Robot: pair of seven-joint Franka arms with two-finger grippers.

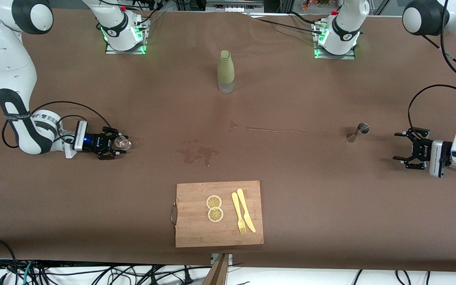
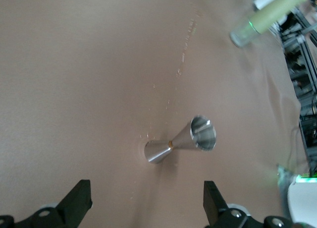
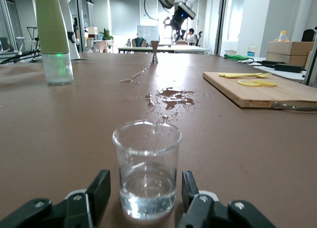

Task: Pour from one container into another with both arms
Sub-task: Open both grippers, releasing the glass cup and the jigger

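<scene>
1. In the front view, the right gripper (image 1: 114, 147) is seen at middle left, low at the table, its fingers set on either side of a clear glass beaker (image 1: 122, 143); contact cannot be confirmed, since narrow gaps show in the right wrist view.
2. Clear liquid is seen filling about half the beaker.
3. The left gripper (image 1: 406, 154) is placed at middle right, spread wide and empty, aimed at the upright steel jigger (image 1: 357, 132).
4. Spilled liquid (image 1: 200, 153) is seen at frame centre.
5. A green bottle (image 1: 225, 71) stands at upper centre; a cutting board (image 1: 247, 233) lies at lower centre.
6. Neither vessel is lifted; grasping, lifting and pouring are judged to remain.
</scene>
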